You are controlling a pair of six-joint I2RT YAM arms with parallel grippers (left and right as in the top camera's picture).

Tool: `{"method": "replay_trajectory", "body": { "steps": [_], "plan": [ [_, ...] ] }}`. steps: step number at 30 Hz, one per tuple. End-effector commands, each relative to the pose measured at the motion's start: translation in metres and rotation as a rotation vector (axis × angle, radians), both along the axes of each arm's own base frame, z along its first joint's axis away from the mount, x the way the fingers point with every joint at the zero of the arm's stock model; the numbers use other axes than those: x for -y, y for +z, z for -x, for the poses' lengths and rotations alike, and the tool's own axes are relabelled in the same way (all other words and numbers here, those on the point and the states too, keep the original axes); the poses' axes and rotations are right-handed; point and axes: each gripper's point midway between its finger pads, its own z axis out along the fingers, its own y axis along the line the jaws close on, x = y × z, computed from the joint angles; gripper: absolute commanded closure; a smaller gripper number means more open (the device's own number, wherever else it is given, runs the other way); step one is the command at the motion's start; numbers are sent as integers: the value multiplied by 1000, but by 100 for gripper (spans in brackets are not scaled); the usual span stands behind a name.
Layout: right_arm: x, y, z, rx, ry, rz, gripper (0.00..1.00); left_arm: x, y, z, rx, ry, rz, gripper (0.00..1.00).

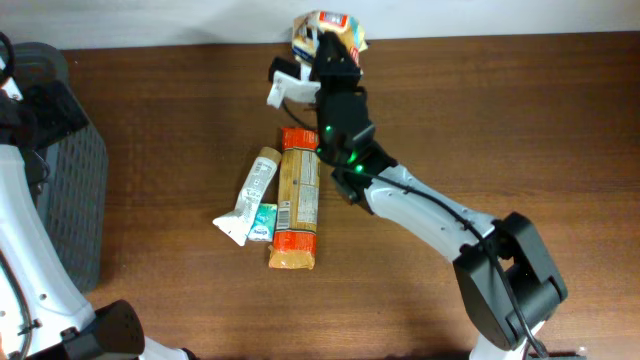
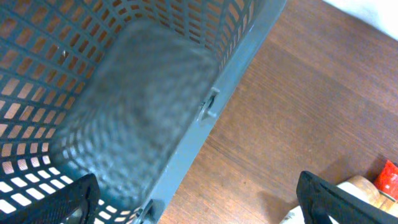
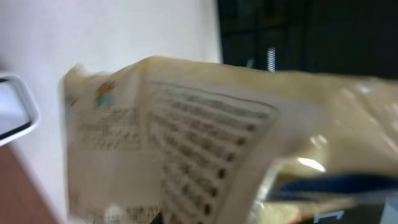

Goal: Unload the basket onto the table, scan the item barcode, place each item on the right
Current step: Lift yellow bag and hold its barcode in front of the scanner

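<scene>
At the table [image 1: 500, 120] edge, right fingers [image 1: 322, 46] clamping packet [image 1: 334, 21]

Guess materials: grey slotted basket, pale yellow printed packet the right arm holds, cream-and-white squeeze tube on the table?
Grey slotted basket: moulded rigid plastic, matte; uniform grid holes, moulded tab on rim. Pale yellow printed packet: thin plastic film, probably, glossy; it creases and catches highlights. Cream-and-white squeeze tube: likely soft plastic or laminate, crimped flat end; too small to be sure.
</scene>
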Motion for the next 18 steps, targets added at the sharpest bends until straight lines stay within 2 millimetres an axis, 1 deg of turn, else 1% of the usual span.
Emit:
{"method": "replay_trajectory", "body": {
  "steps": [1,2,3,4,5,7,8,10,11,12,14,18],
  "plan": [
    [1,8,-32,55,33,2,96,-1,5,2,7,-8,-14,1],
    [-1,7,-47,67,25,16,96,-1,5,2,6,-8,-15,1],
    [-10,10,-65,92,40,19,96,-1,5,2,6,-8,-15,1],
    [-14,10,-71,94,51,22,96,-1,5,2,7,-8,-15,1],
    [-17,7,-82,87,71,35,96,-1,5,2,6,-8,-15,1],
    [-12,3,-93,90,75,40,96,-1,5,2,6,-8,-15,1],
    [-13,-5,-98,84,103,58,96,-1,5,2,6,-8,-15,1],
    [-13,-31,-107,56,105,132,96,-1,5,2,6,-8,-15,1],
    [-10,-44,-113,40,108,142,96,-1,5,2,7,-8,-15,1],
    [-7,-63,-119,18,114,154,96,-1,5,2,7,-8,-15,1],
    [0,-85,-133,6,105,160,96,-1,5,2,6,-8,-15,1],
    [11,-93,-146,7,82,159,96,-1,5,2,7,-8,-15,1]
  ]
}}
